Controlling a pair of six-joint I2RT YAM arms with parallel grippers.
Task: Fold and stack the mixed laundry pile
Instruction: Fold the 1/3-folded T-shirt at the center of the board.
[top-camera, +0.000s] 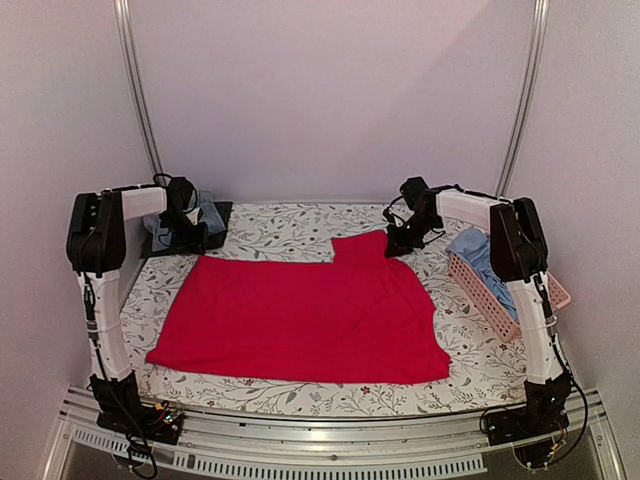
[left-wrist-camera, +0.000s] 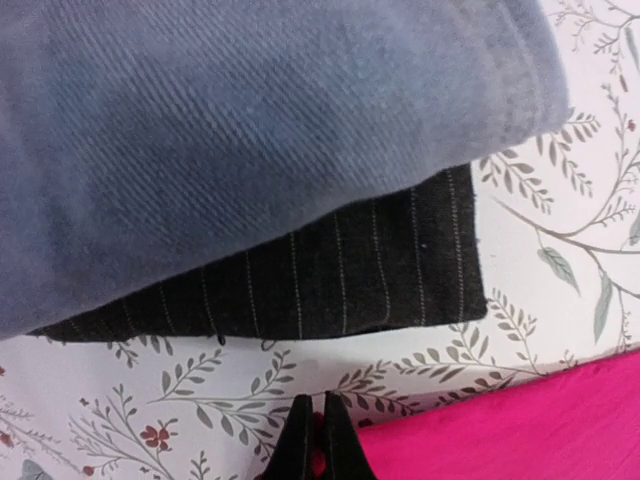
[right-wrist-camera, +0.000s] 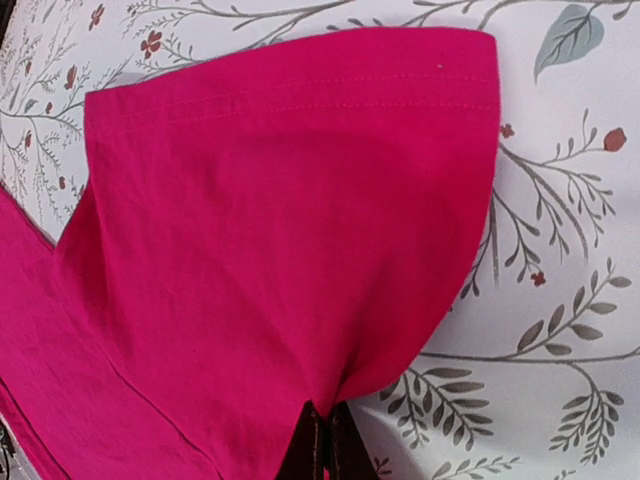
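Observation:
The bright red garment (top-camera: 300, 315) lies spread flat across the middle of the floral tablecloth (top-camera: 290, 225), with one sleeve (top-camera: 362, 245) sticking out toward the back. My left gripper (top-camera: 190, 240) is at its far left corner. In the left wrist view its jaws (left-wrist-camera: 318, 415) are shut, with a sliver of the red cloth (left-wrist-camera: 520, 430) pinched between them. At the sleeve, my right gripper (top-camera: 400, 243) is shut on the red fabric (right-wrist-camera: 280, 230), which puckers into the closed fingertips of that gripper (right-wrist-camera: 325, 420). A light blue shirt (top-camera: 478, 252) lies in the basket at the right.
A folded blue denim piece (left-wrist-camera: 250, 130) sits on a dark pinstriped cloth (left-wrist-camera: 380, 270) at the back left corner, just beyond my left gripper. A pink slatted basket (top-camera: 490, 300) stands along the right table edge. Walls enclose the back and sides.

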